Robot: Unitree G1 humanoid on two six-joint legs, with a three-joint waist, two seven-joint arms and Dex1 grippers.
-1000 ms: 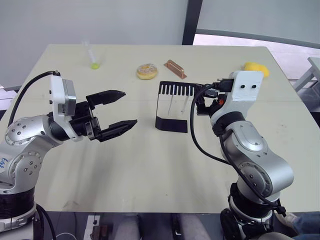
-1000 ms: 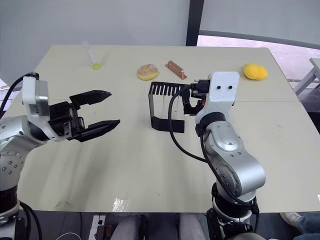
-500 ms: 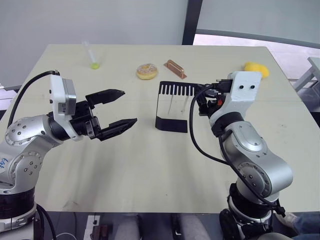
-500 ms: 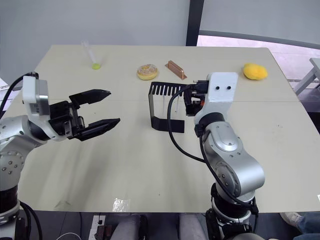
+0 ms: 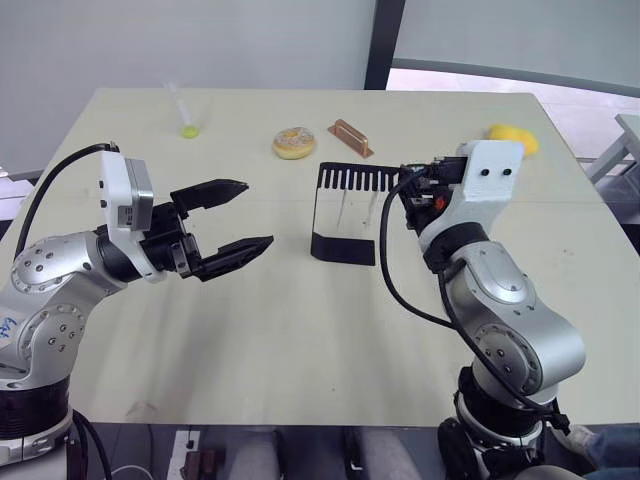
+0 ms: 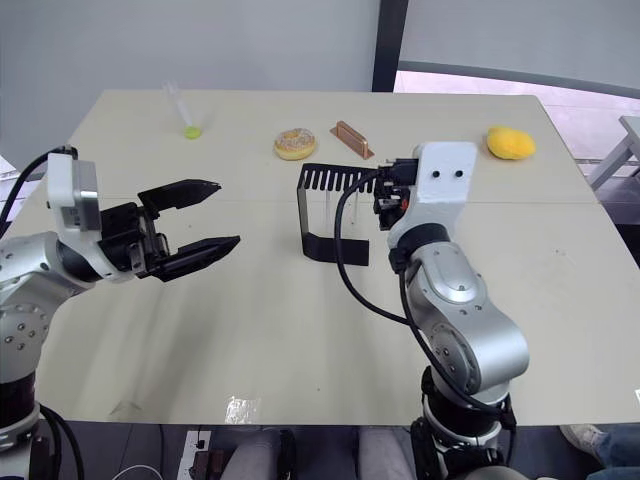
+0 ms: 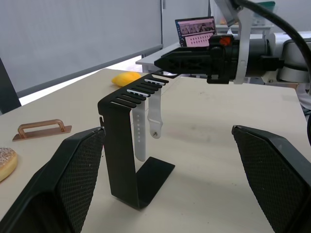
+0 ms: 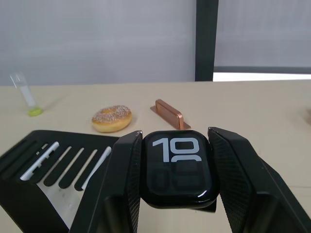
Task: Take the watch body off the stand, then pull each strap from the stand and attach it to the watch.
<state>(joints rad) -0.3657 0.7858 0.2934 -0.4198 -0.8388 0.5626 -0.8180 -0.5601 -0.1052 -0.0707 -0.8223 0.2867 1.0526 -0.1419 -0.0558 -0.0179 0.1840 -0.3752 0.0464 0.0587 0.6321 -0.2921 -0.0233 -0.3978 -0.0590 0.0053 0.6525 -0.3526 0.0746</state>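
Right wrist view, jaws gripping watch body [image 8: 178, 168]

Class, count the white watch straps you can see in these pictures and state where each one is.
2. Both straps hang side by side from the slotted top plate of the stand: the longer strap nearer the upright, the shorter strap nearer the plate's free end.

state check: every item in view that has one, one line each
watch body: screen lit, clamped between the right gripper's fingers at the stand's top plate
right gripper: shut on the watch body
left gripper: open, empty, off the table
stand: upright
straps: both hanging from the stand's slots
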